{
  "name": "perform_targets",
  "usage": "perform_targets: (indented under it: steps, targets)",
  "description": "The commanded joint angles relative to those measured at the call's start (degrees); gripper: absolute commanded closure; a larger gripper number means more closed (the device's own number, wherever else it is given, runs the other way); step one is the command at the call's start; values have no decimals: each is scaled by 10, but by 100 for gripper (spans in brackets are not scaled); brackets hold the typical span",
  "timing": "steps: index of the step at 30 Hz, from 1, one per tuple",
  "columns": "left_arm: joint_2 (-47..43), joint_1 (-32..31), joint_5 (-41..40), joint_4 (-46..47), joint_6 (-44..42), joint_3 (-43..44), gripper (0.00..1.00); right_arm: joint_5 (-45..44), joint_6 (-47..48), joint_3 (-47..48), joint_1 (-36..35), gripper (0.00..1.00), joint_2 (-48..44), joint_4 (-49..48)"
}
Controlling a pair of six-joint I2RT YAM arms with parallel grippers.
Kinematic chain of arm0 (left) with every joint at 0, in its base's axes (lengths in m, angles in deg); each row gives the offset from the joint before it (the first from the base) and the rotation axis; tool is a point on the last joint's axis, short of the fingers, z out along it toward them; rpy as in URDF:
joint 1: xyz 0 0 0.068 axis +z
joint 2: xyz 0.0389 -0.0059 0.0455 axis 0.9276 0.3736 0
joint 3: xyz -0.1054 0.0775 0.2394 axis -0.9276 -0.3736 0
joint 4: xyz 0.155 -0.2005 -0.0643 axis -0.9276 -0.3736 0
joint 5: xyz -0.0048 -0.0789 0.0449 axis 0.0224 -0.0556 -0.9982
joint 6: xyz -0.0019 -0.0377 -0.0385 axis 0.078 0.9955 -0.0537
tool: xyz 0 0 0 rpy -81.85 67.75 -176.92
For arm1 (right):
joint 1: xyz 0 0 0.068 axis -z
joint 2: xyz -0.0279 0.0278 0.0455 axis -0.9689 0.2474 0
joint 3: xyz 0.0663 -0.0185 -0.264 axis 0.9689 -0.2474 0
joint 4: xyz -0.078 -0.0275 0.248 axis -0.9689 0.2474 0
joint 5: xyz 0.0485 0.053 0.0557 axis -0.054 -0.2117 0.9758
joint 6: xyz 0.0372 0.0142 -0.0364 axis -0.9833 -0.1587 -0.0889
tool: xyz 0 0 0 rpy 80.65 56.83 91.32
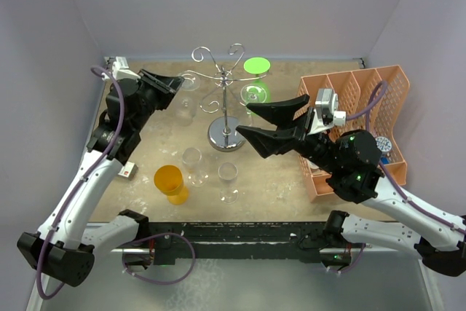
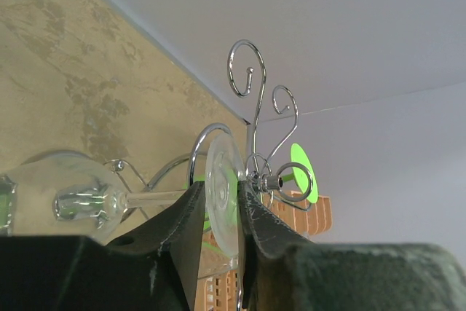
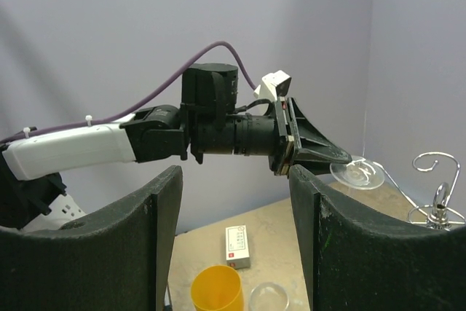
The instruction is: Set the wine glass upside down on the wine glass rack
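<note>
1. Nearest the lens are the two dark fingers [image 2: 182, 231] of my left claw [image 2: 223, 193]. The clear round foot [image 2: 223, 169] of the wine glass [image 2: 156, 197] stands on edge between them.
2. The fingers sit close on either face of that foot. I cannot tell whether they pinch it or only flank it.
3. I hold the glass by the foot, I judge, because that leaves the stem free to slide along a wire arm. The foot can then catch on top and the bowl [image 2: 80, 194] hang below.
4. From the claw, the stem runs back past my left finger to the bowl, which hangs clear of the surface [image 2: 73, 71].
5. The wine glass rack [image 2: 252, 143] stands just beyond my fingertips. One of its curved arms wraps round the stem right at the foot, and its scrolls rise past the tips.
6. The glass looks seated or nearly so, though the wire contact is too fine to confirm.
7. A green glass [image 1: 255, 78] hangs on the rack's far side from my left claw.
8. My right claw [image 1: 244, 119] is spread wide and empty, tips toward the rack's post, well apart from the wine glass.
</note>
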Motion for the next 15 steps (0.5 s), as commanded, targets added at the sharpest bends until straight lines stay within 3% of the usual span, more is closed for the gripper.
perform_targets:
  steps: [1,15]
  targets:
    - [-22,4,-3,-24,-18,13,76,-13,-21,8,-3,38,-4,-19]
    - [-57,3,-24,-80,-46,28,50,-115,-100,57,-3,39,29,120]
